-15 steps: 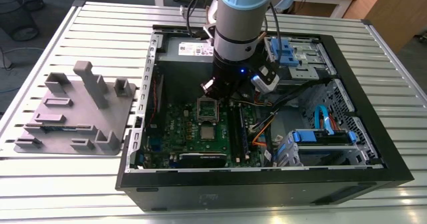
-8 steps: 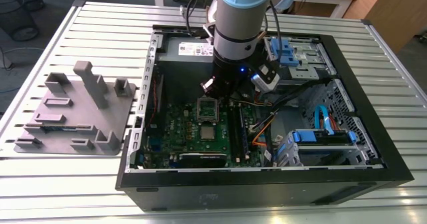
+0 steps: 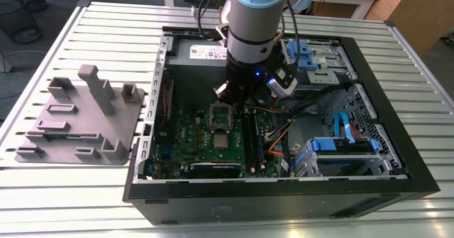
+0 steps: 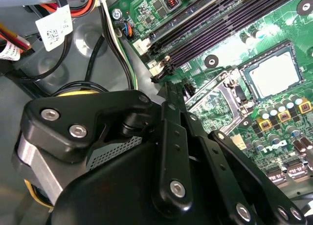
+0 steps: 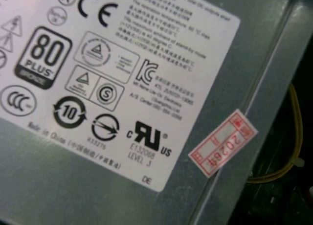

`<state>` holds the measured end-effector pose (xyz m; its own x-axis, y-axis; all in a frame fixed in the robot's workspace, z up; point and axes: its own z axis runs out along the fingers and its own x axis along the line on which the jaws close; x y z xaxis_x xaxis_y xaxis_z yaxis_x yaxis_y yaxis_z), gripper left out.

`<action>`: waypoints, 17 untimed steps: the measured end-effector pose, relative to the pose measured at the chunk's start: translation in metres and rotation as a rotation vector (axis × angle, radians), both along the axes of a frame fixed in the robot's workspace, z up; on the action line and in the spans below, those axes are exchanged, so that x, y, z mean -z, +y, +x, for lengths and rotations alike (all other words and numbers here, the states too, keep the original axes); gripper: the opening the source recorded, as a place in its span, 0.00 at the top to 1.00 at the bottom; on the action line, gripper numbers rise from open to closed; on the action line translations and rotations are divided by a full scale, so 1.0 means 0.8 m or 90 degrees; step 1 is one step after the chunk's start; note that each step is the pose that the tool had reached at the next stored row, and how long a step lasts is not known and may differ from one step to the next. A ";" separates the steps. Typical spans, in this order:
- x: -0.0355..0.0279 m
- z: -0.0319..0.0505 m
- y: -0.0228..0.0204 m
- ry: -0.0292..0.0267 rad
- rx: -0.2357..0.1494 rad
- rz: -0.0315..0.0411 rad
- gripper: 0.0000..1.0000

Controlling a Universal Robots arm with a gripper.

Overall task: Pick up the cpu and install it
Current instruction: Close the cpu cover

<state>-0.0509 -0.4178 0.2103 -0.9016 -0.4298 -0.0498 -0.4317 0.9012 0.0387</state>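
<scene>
Closest to the lens in the second wrist view is the gripper (image 4: pixel 168 90), its black linkage bars crowding the foreground. It is shut, with nothing in it. Just past its tip the retention frame (image 4: pixel 215 95) stands raised. Beyond that the cpu (image 4: pixel 274 76) lies flat in the socket on the motherboard (image 4: pixel 230 49), pale silver top upward.

In the exterior view the cpu (image 3: pixel 222 140) sits at about 6 o'clock from the gripper (image 3: pixel 236 97), with the raised frame between the two. The chip is square, so it has no long axis to line up. I judge it already seated and the frame not yet folded over it.

The memory slots (image 3: pixel 250 137) run just beside the chip at 3 o'clock, and loose cables (image 3: pixel 280 137) lie further out the same way. At 12 o'clock, behind the arm, is the power supply (image 3: pixel 206 51). Outside the case (image 3: pixel 284 198), at 9 o'clock, a grey fixture plate (image 3: pixel 78 121) rests on the table (image 3: pixel 71 195).
</scene>
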 end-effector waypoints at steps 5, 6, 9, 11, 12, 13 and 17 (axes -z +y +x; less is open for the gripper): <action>-0.0014 0.000 0.0000 0.0000 0.000 -0.0001 0.89; -0.0015 -0.001 -0.0002 0.0000 -0.001 -0.0002 0.89; -0.0014 -0.003 -0.0006 -0.0004 -0.002 0.0000 0.89; -0.0014 -0.003 -0.0012 -0.0007 -0.002 0.0001 0.89; -0.0014 -0.004 -0.0017 -0.0007 -0.003 0.0001 0.89; -0.0016 -0.004 -0.0022 -0.0008 -0.003 0.0001 0.89; -0.0036 -0.004 -0.0047 -0.0008 -0.006 0.0000 0.89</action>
<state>-0.0540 -0.4216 0.2131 -0.8976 -0.4378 -0.0509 -0.4398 0.8973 0.0381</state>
